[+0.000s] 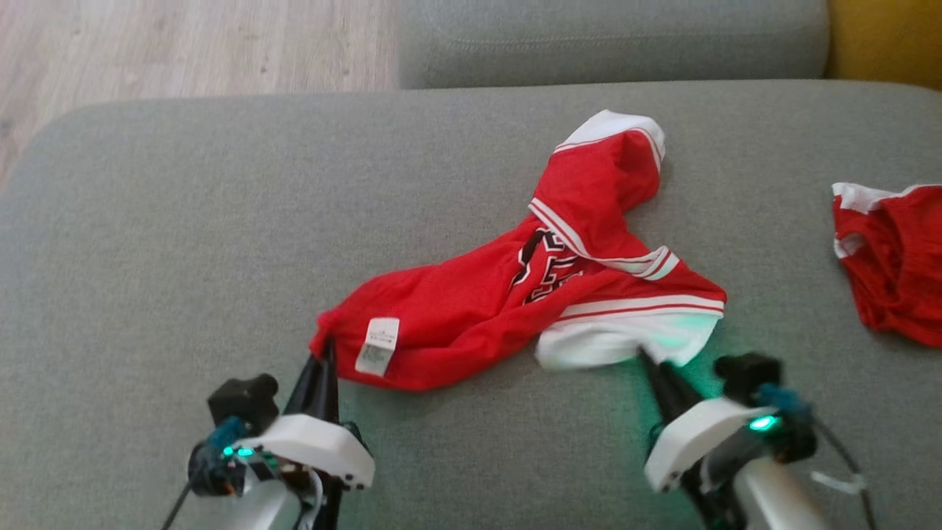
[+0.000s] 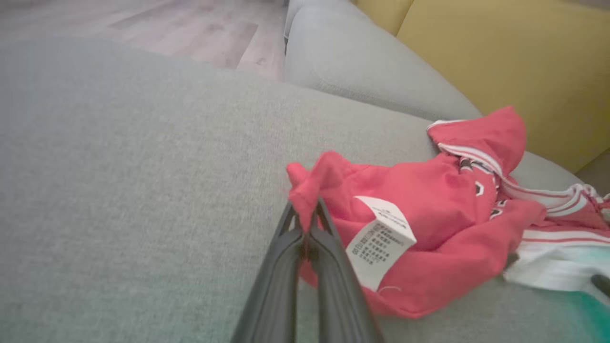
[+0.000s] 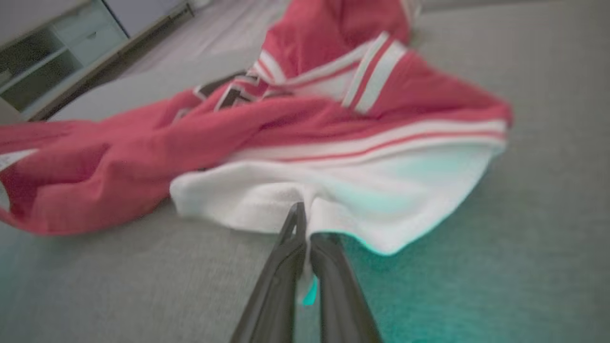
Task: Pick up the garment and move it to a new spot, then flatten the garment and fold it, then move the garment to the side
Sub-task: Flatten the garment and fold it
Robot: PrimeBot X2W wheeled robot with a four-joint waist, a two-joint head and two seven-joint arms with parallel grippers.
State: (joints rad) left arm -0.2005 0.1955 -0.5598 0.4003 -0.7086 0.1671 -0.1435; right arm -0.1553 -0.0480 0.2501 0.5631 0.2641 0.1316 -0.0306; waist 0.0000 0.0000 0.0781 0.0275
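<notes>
garment: red jersey with white trim, crumpled and twisted on the grey sofa seat, right of centre. it runs from the near left to the right, with one shoulder end flipped up toward the far side. label is exposed at the near-left end, so that end is probably inside out.

handling, my read: thin knit, very light, fully limp, no stiffness to lean on. it'll drape and swing on the lift and the layers will slide over each other. not fragile. corners and hems are the only reliable holds; a mid-panel pinch would just bunch it.

left gripper: fingers pressed together on the red near-left corner, just beside the label. a nub of fabric pokes past the tips in the left wrist view.

right gripper: fingers closed on the near edge of the white band at the right end. the right wrist view is blurred, but cloth sits between the fingers.

the two grips are well apart, both on the near edge, which is a decent two-point hold for lift-and-move. risks: the right pinch looks shallow and could slip; the twist between the grips needs spreading out.

second garment, also red, sits at the right edge, well apart. keep the drop spot off it.
</notes>
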